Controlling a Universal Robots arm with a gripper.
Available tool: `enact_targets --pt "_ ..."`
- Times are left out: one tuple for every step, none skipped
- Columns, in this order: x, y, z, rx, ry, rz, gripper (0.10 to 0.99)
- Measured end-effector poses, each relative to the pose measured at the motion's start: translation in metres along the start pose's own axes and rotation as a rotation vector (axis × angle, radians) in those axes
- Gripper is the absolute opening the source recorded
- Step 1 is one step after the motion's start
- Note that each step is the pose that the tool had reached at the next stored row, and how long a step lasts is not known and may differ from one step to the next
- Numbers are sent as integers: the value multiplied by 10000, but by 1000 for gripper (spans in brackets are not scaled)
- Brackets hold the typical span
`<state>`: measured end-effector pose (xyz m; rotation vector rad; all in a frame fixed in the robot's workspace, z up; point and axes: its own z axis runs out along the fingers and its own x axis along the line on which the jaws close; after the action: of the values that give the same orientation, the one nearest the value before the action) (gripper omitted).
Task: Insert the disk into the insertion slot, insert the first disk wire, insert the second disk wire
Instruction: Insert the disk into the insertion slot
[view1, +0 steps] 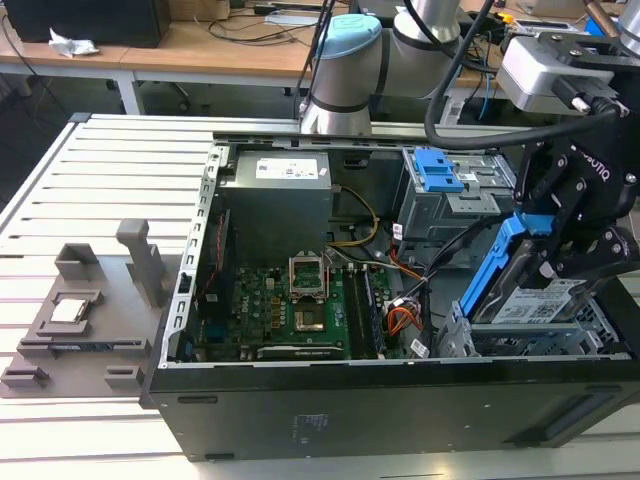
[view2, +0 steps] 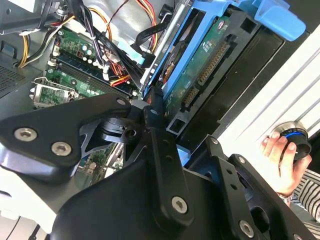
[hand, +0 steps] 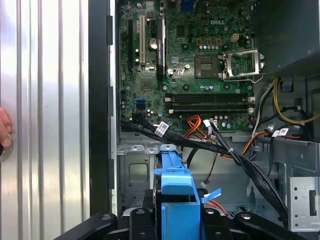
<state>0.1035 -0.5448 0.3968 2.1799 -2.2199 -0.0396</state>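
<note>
**A:** How is the gripper (view1: 562, 268) set?

**B:** Its black fingers are closed on the disk (view1: 535, 303). They pinch the blue carrier (hand: 175, 186) at the disk's upper end, and the first wrist view shows that blue frame squeezed between them.

**A:** Which way does the disk lie?

**B:** It is steeply tilted, not flat. Its long axis runs from the gripper down to the insertion slot (view1: 452, 338). The labelled face looks up toward the exterior camera, and the green circuit-board face (view2: 210, 55) is turned to the second wrist camera. The high end is in the fingers. The low end is down at the slot, right beneath the gripper. Whether that low end touches the sheet metal cannot be told.

**A:** What holds what?

**B:** The open computer case (view1: 300, 420) holds everything. The slot sits below the gripper. A taller grey cage (view1: 450, 205) with a blue latch (view1: 437, 172) on top stands just beside the gripper. A bundle of cables (hand: 200, 142) runs between the gripper and the motherboard (hand: 190, 55). The power supply (view1: 275, 210) lies farther off, past the board.

**A:** And the counts?

**B:** One disk, one gripper, one slot, one taller cage, one motherboard and one power supply. Outside the case, one hand (view2: 280, 161) rests on a round knob (view2: 296, 141) on the ribbed table (view1: 110, 180).
</note>
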Motion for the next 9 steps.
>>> enact_targets --pt "0 0 0 0 1 0 373" --pt "0 0 0 -1 0 1 373" --pt "0 0 1 -1 -2 1 439" --pt "0 0 1 0 -2 0 439" --pt "0 0 1 -1 -1 1 439" --pt "0 0 1 -1 -1 0 439" --pt "0 0 1 -1 -1 1 439" --pt "0 0 1 -1 0 1 424" --pt "0 0 1 -1 0 0 357"
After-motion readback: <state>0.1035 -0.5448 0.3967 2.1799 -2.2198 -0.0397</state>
